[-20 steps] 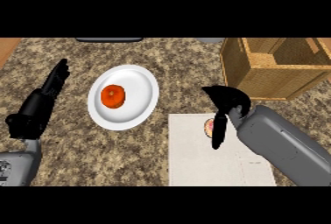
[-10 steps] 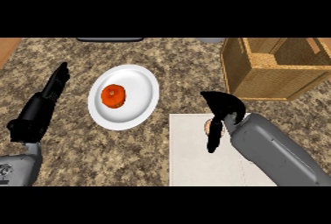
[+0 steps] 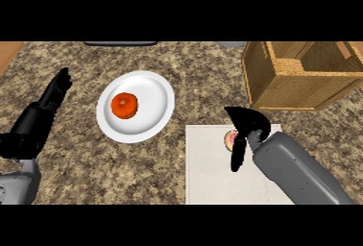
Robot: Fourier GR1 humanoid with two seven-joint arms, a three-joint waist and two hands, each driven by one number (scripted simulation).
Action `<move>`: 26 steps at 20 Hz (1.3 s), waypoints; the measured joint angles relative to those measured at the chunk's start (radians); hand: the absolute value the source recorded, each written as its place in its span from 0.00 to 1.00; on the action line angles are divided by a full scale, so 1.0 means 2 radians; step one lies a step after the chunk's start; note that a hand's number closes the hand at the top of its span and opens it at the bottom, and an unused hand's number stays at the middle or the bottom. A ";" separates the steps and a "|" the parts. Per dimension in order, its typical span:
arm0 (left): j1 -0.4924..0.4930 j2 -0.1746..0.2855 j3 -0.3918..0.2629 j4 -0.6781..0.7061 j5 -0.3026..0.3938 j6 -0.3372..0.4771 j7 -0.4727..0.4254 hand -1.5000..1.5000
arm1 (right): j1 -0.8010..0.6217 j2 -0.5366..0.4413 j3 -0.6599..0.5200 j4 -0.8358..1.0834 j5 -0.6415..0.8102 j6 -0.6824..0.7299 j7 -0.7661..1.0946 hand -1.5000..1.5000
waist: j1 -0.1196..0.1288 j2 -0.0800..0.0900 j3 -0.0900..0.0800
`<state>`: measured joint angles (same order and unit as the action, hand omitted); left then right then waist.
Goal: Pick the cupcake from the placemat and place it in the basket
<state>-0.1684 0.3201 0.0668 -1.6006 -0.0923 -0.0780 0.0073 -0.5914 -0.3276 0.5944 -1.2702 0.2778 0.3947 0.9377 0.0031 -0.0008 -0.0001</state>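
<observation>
One cupcake (image 3: 230, 140) sits near the far edge of the placemat (image 3: 212, 178), mostly hidden under the right hand (image 3: 246, 123). Whether that hand has closed on it: cannot tell. Likely light and soft, with frosting that smears, so best taken low by the wrapper sides. Left hand (image 3: 51, 98) rests at the left edge, fingers straight and together. Basket (image 3: 273, 81) is cut off at the top.
</observation>
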 measured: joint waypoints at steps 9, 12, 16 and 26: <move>-0.015 -0.012 0.007 0.019 -0.017 -0.004 -0.005 0.50 | 0.037 0.027 -0.042 -0.010 0.051 0.012 -0.016 1.00 | -0.001 -0.003 -0.002; -0.006 -0.015 0.008 0.002 -0.018 -0.008 0.003 0.50 | 0.046 0.027 -0.050 -0.012 0.072 0.017 -0.038 1.00 | 0.001 -0.004 -0.001; -0.019 -0.018 0.011 0.014 -0.022 -0.011 0.003 0.50 | 0.044 0.034 -0.051 0.004 0.111 0.016 -0.065 1.00 | 0.000 -0.005 -0.003; -0.009 -0.023 0.015 0.007 -0.027 -0.008 -0.006 0.50 | 0.045 -0.164 -0.123 0.059 0.146 0.000 -0.301 1.00 | -0.005 0.006 0.003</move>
<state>-0.1869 0.2748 0.0975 -1.5862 -0.1455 -0.0943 -0.0041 -0.5013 -0.6555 0.3483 -1.1528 0.5701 0.3952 0.3357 -0.0072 0.0111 0.0058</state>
